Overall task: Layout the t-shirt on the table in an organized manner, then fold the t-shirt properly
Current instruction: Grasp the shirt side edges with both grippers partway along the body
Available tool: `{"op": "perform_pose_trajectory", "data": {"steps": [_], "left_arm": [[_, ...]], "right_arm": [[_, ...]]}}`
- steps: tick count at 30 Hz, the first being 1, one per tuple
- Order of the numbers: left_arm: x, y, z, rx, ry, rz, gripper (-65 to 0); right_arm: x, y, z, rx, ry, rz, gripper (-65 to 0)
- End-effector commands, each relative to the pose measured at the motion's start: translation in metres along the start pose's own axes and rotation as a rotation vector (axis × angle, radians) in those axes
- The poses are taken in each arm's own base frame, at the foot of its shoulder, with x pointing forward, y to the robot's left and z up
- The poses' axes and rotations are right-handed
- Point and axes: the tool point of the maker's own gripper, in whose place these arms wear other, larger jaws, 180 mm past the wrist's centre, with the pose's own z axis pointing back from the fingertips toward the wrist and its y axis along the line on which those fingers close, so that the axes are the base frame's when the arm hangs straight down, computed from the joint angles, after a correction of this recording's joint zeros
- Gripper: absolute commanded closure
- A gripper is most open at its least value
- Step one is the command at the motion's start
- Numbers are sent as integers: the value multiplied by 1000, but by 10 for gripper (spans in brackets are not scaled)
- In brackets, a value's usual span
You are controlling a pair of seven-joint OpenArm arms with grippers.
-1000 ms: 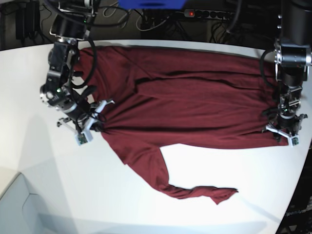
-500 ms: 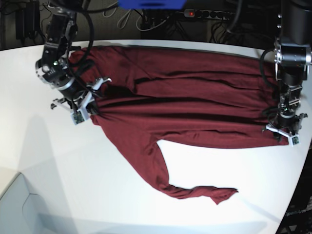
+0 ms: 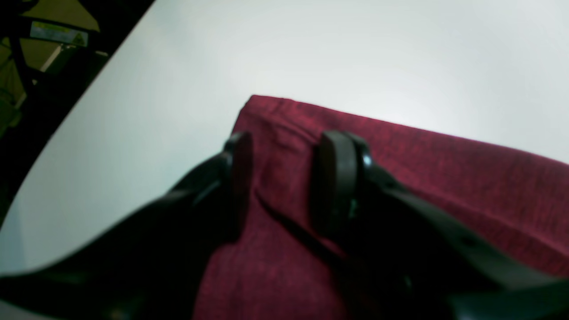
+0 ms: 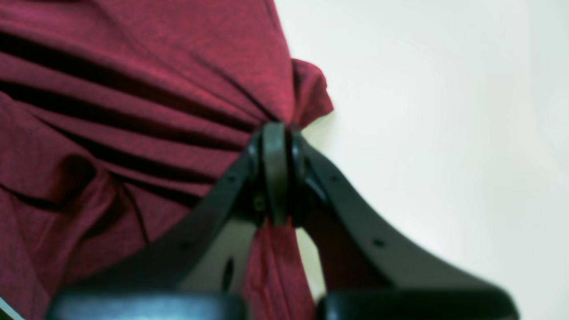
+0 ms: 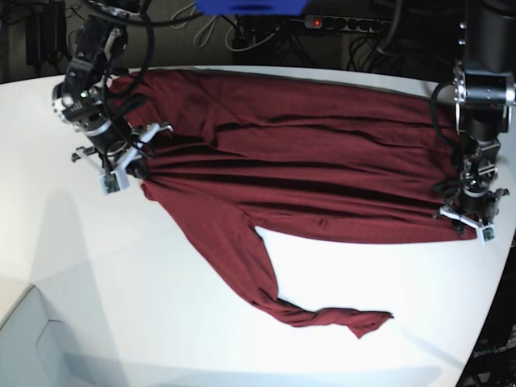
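The dark maroon t-shirt point(image 5: 306, 169) lies stretched sideways across the white table point(image 5: 242, 347). One sleeve point(image 5: 322, 314) trails toward the front, twisted. In the base view's left, my right gripper point(image 5: 133, 161) is shut on a bunched edge of the shirt; in the right wrist view its jaws point(image 4: 275, 129) pinch the cloth point(image 4: 133, 89), with folds fanning out from them. On the right, my left gripper point(image 5: 469, 216) sits at the shirt's hem corner. Its fingers point(image 3: 238, 178) stand apart with flat cloth point(image 3: 444, 178) between them, left gripper point(image 3: 286, 178) open.
A power strip point(image 5: 339, 22) with a red light and cables lie behind the table's back edge. The curved table edge point(image 5: 488, 330) runs close to the left arm. A pale box corner point(image 5: 24, 339) sits at the front left.
My right gripper has drawn its shirt edge toward the back left, pulling the cloth tauter and flatter. The left gripper and the hem corner have stayed in place.
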Motion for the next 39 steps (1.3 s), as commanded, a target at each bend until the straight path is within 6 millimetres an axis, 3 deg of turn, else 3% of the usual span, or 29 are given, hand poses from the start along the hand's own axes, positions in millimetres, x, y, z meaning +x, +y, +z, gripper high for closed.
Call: {"op": "perform_pose_trajectory", "data": {"steps": [1, 6, 11, 15, 18, 26, 32, 39], "left_arm": [[15, 1, -3, -5, -19, -12, -240], [36, -8, -5, -26, -70, -11, -214], [52, -7, -5, -26, -106, -17, 0], [71, -12, -5, -41, -150, -18, -1], [89, -4, -6, -28, -182, -21, -1], [126, -3, -10, -22, -242, -8, -1], [131, -6, -10, -27, -250, -6, -1], [130, -7, -11, -28, -248, -6, -1]], "right_arm": [[14, -2, 2, 0, -52, 5, 0], [12, -1, 2, 1, -50, 3, 0], [15, -2, 2, 0, -54, 5, 0], [16, -2, 1, -1, -57, 5, 0], [22, -3, 0, -2, -69, 6, 0], [6, -1, -20, 34, -18, -38, 0], [11, -3, -23, 33, -27, -39, 0], [40, -14, -26, 14, -84, -12, -21]]}}
